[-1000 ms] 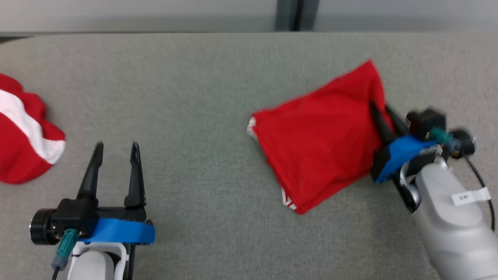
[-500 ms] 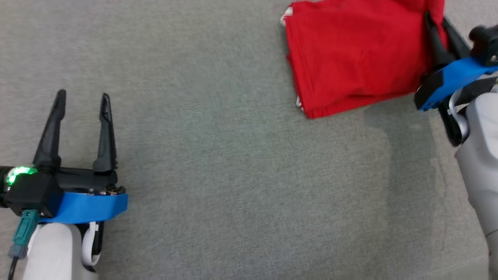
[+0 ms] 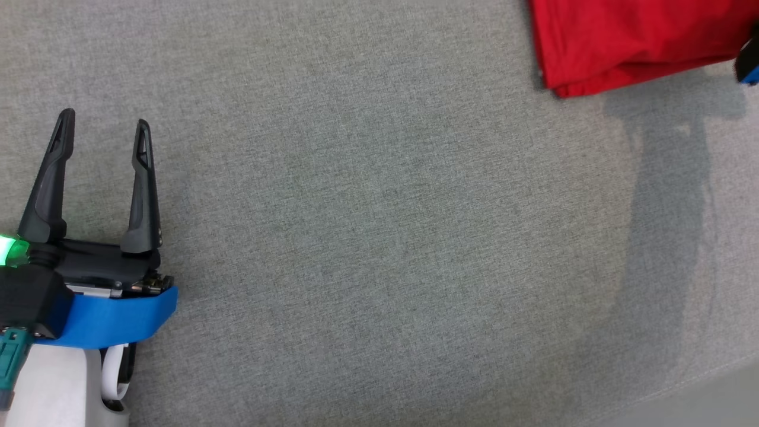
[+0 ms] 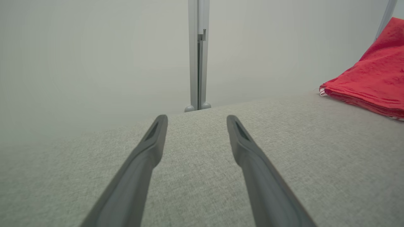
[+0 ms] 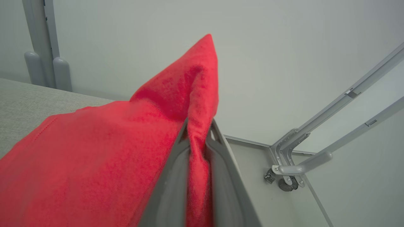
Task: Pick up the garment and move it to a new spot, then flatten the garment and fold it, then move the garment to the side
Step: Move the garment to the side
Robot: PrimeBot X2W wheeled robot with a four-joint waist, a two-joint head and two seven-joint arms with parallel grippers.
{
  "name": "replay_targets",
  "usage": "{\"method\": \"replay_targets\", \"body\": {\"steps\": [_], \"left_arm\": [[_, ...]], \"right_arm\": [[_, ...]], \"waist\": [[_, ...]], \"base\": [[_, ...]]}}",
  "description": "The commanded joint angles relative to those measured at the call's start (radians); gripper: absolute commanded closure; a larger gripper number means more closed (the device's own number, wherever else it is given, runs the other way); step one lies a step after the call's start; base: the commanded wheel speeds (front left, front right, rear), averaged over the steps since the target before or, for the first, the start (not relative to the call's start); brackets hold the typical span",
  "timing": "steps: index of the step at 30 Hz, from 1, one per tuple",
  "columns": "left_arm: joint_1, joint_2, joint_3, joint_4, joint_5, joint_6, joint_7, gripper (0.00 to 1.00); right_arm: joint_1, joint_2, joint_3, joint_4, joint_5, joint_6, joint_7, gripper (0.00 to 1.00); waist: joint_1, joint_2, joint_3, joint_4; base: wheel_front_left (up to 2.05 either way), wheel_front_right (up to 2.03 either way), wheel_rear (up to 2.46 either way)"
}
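The garment (image 3: 628, 41) is red and folded, lying at the top right of the head view on the grey fabric surface (image 3: 379, 237). In the right wrist view my right gripper (image 5: 197, 132) is shut on a raised edge of the garment (image 5: 104, 151), the red cloth pinched between both fingers. My left gripper (image 3: 102, 121) stands open at the lower left, far from the garment, nothing between its fingers. The left wrist view has that gripper (image 4: 195, 121) hovering over the bare surface, the garment (image 4: 372, 88) off to its right.
A grey wall and a vertical metal post (image 4: 198, 56) stand behind the surface. Beyond the surface's right edge, a wheeled metal frame (image 5: 315, 151) rests on the floor. The right arm's shadow (image 3: 670, 196) falls on the surface.
The head camera has tilted down and swung right, and the garment and right gripper slid to the top right corner. The red-and-white cloth at far left left the picture. Both gripper states are unchanged.
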Motion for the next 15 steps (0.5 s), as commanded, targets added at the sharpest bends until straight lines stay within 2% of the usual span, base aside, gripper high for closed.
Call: {"method": "replay_targets", "body": {"steps": [1,9,10,11,15], "left_arm": [[-0.013,0.006,0.000,-0.006,0.001,-0.001,-0.002,0.00],[-0.033,0.023,-0.003,-0.020,-0.007,-0.001,0.002,0.00],[-0.037,0.022,-0.005,-0.019,-0.006,0.000,0.002,0.00],[-0.039,0.021,-0.006,-0.018,-0.007,0.001,0.002,0.00],[-0.043,0.016,-0.010,-0.007,-0.015,0.007,0.001,0.00]], "right_arm": [[-0.022,-0.010,-0.005,0.005,0.000,0.000,0.002,1.00],[-0.104,-0.010,-0.004,0.089,-0.014,0.000,0.007,1.00],[-0.113,-0.011,-0.002,0.100,-0.017,0.000,0.005,0.57],[-0.121,-0.011,-0.002,0.112,-0.020,0.000,0.002,0.00],[-0.139,-0.023,-0.023,0.146,-0.034,0.000,-0.010,0.00]], "waist": [[-0.0001,-0.0003,0.007,0.003],[-0.0001,-0.0003,0.041,0.007],[-0.0001,-0.0003,0.043,0.009],[-0.0001,-0.0003,0.044,0.011],[-0.0001,-0.0003,0.039,0.024]], "base": [[0.00,0.00,0.00],[0.00,0.00,0.00],[0.00,0.00,0.00],[0.00,0.00,0.00],[0.00,0.00,0.00]]}}
